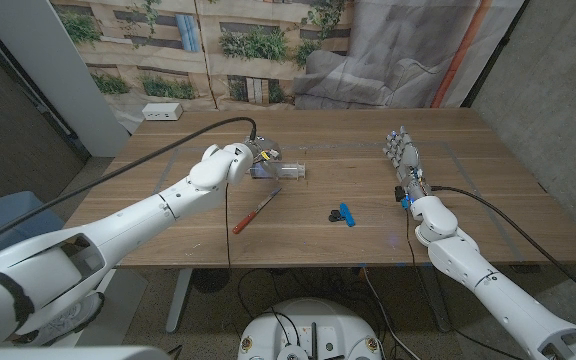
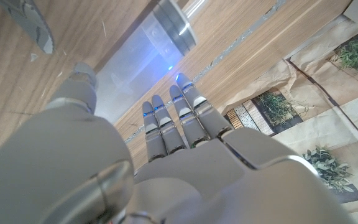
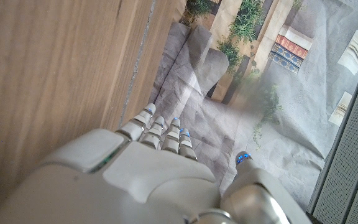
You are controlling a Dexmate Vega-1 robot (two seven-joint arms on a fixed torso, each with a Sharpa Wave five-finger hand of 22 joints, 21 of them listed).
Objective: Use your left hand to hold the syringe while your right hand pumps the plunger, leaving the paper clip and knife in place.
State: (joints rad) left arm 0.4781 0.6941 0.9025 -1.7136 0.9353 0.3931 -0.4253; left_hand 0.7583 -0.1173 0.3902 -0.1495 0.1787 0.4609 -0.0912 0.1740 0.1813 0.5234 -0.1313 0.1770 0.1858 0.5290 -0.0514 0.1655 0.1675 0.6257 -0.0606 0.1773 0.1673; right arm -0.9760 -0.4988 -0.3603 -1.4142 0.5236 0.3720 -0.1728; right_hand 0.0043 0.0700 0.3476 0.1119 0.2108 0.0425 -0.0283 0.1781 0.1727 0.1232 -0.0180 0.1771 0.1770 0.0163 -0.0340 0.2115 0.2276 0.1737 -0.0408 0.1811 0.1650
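clear syringe sits at left hand, grip unclear; right hand stands apart, fingers straight, holding nothing.

Wooden table — layout, head view. Syringe lies left of centre, lengthwise across the table, its left end under the left hand. Knife lies just in front of the syringe, slanted, nearer the robot. Paper clip lies to the right of the knife, near the table's middle. Right hand is at the right side — well apart from all three. A small box sits at the far left corner.
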